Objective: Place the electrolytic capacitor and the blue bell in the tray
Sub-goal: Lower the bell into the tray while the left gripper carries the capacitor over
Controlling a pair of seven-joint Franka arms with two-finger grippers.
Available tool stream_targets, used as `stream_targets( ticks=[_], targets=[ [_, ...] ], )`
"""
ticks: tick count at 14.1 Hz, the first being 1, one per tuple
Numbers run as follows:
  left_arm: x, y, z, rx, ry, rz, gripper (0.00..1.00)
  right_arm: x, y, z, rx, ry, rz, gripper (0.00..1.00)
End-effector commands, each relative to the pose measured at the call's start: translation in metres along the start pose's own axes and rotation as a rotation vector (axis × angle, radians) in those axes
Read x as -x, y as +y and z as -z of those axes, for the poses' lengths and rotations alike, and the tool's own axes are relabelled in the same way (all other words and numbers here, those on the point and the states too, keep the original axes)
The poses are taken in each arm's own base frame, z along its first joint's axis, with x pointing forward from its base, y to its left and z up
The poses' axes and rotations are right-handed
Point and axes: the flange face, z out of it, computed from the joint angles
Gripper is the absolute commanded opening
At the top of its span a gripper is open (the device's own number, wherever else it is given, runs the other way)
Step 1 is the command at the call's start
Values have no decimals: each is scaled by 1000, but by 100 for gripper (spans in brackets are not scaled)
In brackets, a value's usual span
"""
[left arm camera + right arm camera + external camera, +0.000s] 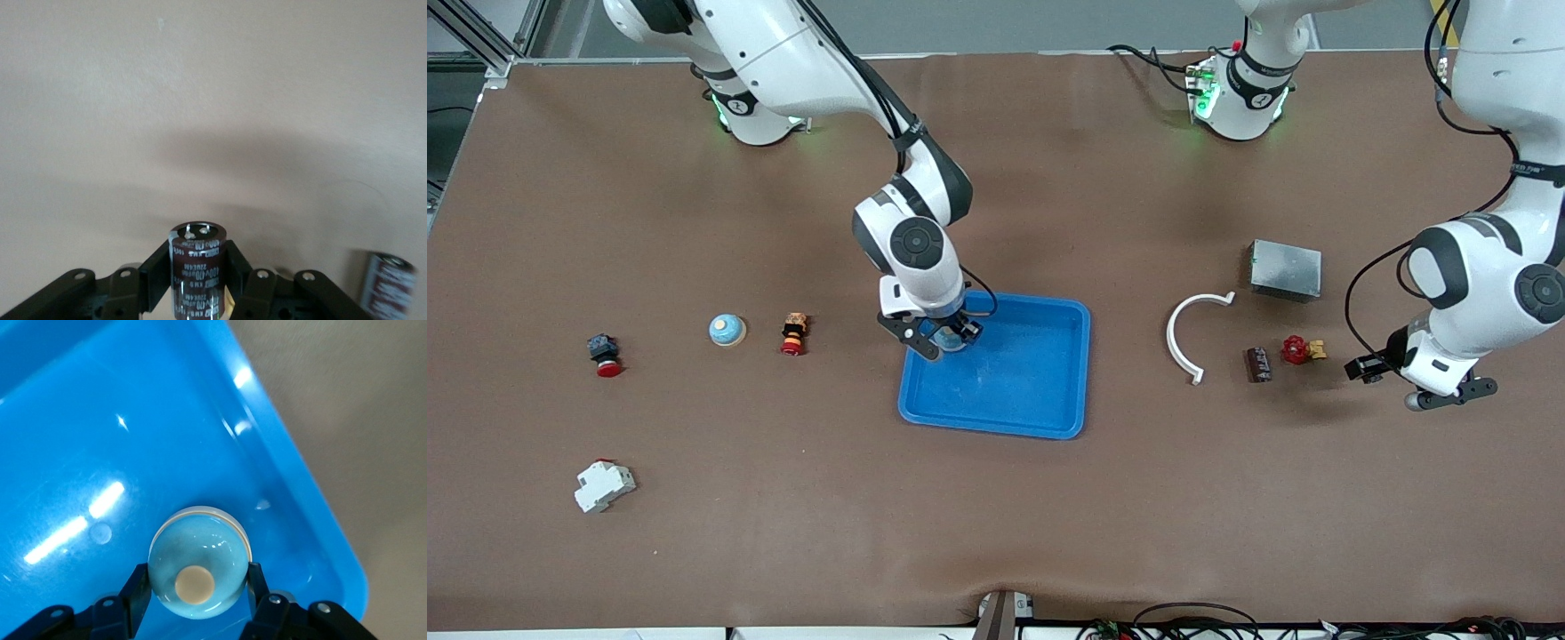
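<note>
**Both grippers loaded, bell over the tray corner**

I see wide bare table low in the frame, and open brown cloth between the tray (1040, 391) and the white curved piece (1190, 336) at centre right. The tray sits mid-frame; its rim corner toward the right arm's end lies just beside my right gripper (944, 340).

The right arm reaches down from the upper left of the frame, wrist pointing straight down over that tray corner. In the right wrist view its 2 fingers (137, 590) press both sides of the blue bell (199, 570), domed top up, over the tray floor near the rim.

The left arm bends in from the right edge, with the left gripper (1449, 393) over bare table near the red valve (1296, 349). Its fingers (155, 273) clamp the electrolytic capacitor (197, 267), level on its side, terminals pointing sideways (a second capacitor (1258, 364) lies on its side on the table by the valve).

A second bell (727, 330) sits at centre left, and the grey box (1285, 269) sits above the valve.
</note>
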Motion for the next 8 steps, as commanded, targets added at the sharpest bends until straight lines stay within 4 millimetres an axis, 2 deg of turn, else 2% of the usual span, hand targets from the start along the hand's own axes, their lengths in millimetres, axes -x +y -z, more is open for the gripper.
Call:
stream_targets(
  ticks=[1,6,8],
  targets=[
    [8,29,35,28,-42,54,0,6,-9,3,-9,13,-18,0],
    [27,85,73,39,-71,159,0,4,-8,2,-4,29,-7,0],
    [41,112,88,37,-93,188,0,0,-7,3,-4,35,-7,0]
  ],
)
